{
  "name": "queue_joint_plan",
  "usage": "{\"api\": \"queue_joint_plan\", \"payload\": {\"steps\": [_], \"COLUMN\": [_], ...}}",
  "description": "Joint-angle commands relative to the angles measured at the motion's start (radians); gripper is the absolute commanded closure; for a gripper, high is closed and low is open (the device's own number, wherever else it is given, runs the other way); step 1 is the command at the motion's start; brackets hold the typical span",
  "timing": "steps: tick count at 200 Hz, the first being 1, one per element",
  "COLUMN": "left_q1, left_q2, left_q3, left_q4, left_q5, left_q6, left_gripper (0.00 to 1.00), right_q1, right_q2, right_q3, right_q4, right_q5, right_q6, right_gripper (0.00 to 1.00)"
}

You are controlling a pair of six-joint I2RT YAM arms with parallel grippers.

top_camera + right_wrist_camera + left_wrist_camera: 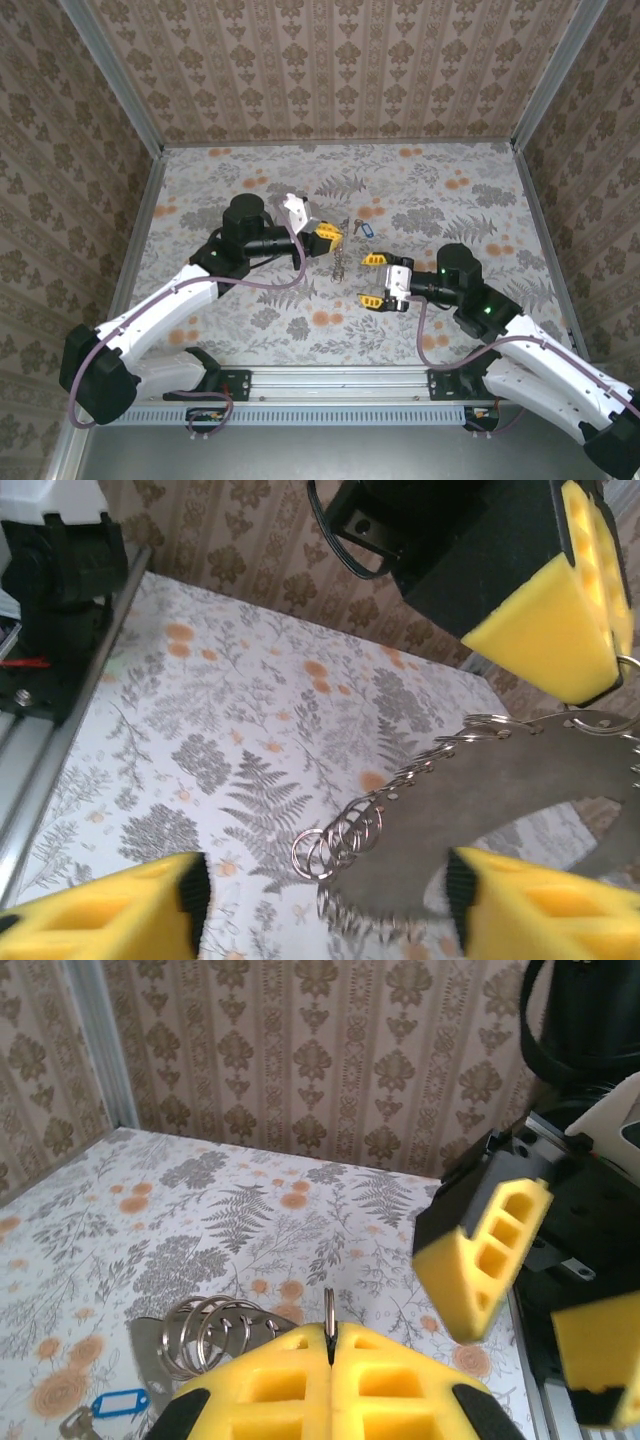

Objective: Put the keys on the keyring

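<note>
Beige damask-papered walls (340, 70) on three sides. Table (440, 200) covered in grey fern, orange flower print. Metal posts (115, 80) at corners, aluminium rail (330, 378) along near edge.

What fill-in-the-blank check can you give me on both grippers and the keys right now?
1. The left gripper is ____ on the keyring.
2. The right gripper stands ____, holding nothing.
3. The keys lie on the table and carry a ____ tag.
Missing words: shut; open; blue.
</note>
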Motion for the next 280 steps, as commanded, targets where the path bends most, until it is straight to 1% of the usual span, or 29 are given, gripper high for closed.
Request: {"api": "queue_joint_plan", "payload": {"steps": [1,23,35,61,72,88,100,112,117,127,138,159,182,197,208,220,230,243,258,280], "left_q1": [0.006,0.005,0.006,0.008,0.009,0.01,0.008,0.005,0.004,0.001,0.001,0.001,0.001,0.0,0.0,0.0,0.0,0.0,0.0,0.002], "left_q2": [-0.032,-0.042,-0.044,-0.038,-0.035,-0.038,-0.045,-0.049,-0.049,-0.046,-0.043,-0.039,-0.036,-0.032,-0.03,-0.03,-0.032,-0.033,-0.036,-0.036], "left_q3": [0.01,0.013,0.016,0.037,0.045,0.047,0.054,0.068,0.076,0.098,0.115,0.13,0.146,0.15,0.151,0.152,0.152,0.15,0.15,0.157], "left_q4": [0.041,0.039,0.032,0.02,0.012,-0.012,-0.033,-0.059,-0.077,-0.112,-0.135,-0.146,-0.162,-0.159,-0.153,-0.141,-0.132,-0.121,-0.125,-0.157], "left_q5": [-0.031,-0.022,-0.012,0.051,0.093,0.143,0.172,0.197,0.211,0.236,0.277,0.326,0.335,0.336,0.316,0.283,0.285,0.316,0.349,0.388], "left_q6": [-0.081,-0.07,-0.069,-0.06,-0.04,0.013,0.055,0.097,0.118,0.152,0.189,0.217,0.228,0.229,0.222,0.205,0.204,0.211,0.226,0.257], "left_gripper": [1.0,1.0,1.0,1.0,1.0,1.0,1.0,1.0,1.0,1.0,1.0,1.0,1.0,1.0,1.0,1.0,1.0,1.0,1.0,1.0], "right_q1": [-0.023,-0.074,-0.095,-0.122,-0.139,-0.19,-0.224,-0.228,-0.227,-0.227,-0.226,-0.22,-0.218,-0.211,-0.202,-0.189,-0.182,-0.186,-0.214,-0.266], "right_q2": [0.036,0.11,0.157,0.237,0.254,0.278,0.313,0.348,0.36,0.375,0.386,0.411,0.437,0.439,0.436,0.433,0.424,0.399,0.374,0.361], "right_q3": [0.035,0.012,0.016,0.044,0.055,0.099,0.172,0.25,0.268,0.283,0.279,0.268,0.286,0.279,0.273,0.271,0.265,0.241,0.212,0.193], "right_q4": [-0.008,0.08,0.113,0.141,0.127,0.03,-0.162,-0.355,-0.401,-0.425,-0.386,-0.265,-0.212,-0.149,-0.103,-0.079,-0.062,-0.036,-0.023,-0.032], "right_q5": [0.016,-0.056,-0.076,-0.166,-0.209,-0.335,-0.466,-0.513,-0.519,-0.529,-0.541,-0.534,-0.504,-0.515,-0.535,-0.547,-0.53,-0.479,-0.411,-0.387], "right_q6": [0.177,0.292,0.322,0.297,0.254,0.162,-0.014,-0.158,-0.193,-0.22,-0.22,-0.147,-0.1,-0.058,-0.022,-0.005,0.003,0.012,0.011,0.012], "right_gripper": [0.26,0.22,0.18,0.17,0.17,0.18,0.21,0.22,0.23,0.24,0.25,0.27,0.3,0.3,0.3,0.33,0.36,0.36,0.32,0.28]}}
